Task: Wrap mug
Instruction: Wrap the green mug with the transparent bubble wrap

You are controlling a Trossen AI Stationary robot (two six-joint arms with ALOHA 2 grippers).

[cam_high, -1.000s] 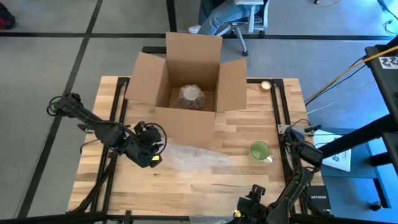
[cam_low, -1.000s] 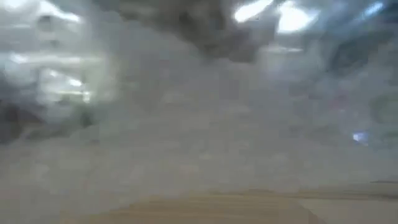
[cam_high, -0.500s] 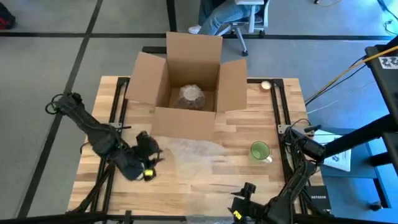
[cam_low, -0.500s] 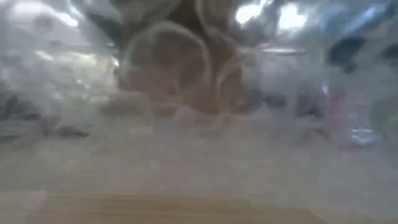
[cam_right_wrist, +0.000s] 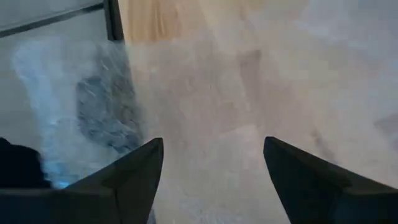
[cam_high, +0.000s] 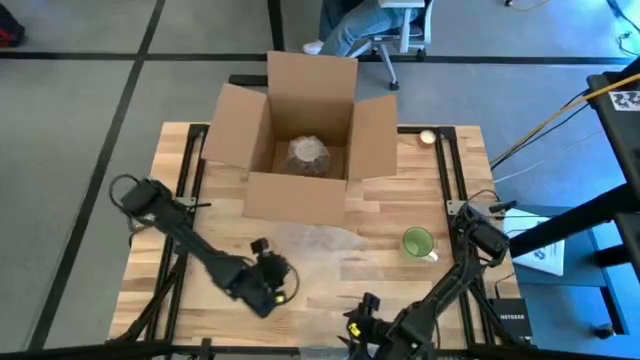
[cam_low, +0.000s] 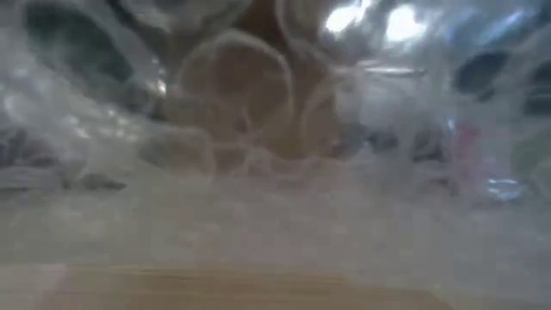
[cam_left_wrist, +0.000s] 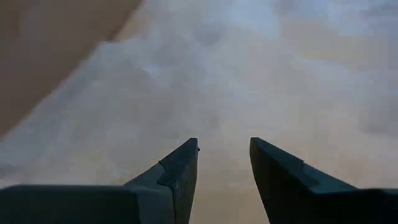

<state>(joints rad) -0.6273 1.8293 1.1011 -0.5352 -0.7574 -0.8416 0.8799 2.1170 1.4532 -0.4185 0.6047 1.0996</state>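
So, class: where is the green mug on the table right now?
In the high view the mug stands upright on the table's right side, beside the bubble-wrap sheet, nearer than the cardboard box.

Open box at table far edge, wrapped bundle inside. Bubble wrap flat mid-table. Mug upright right of wrap. Left gripper low at wrap's near-left edge. Right gripper at near edge.
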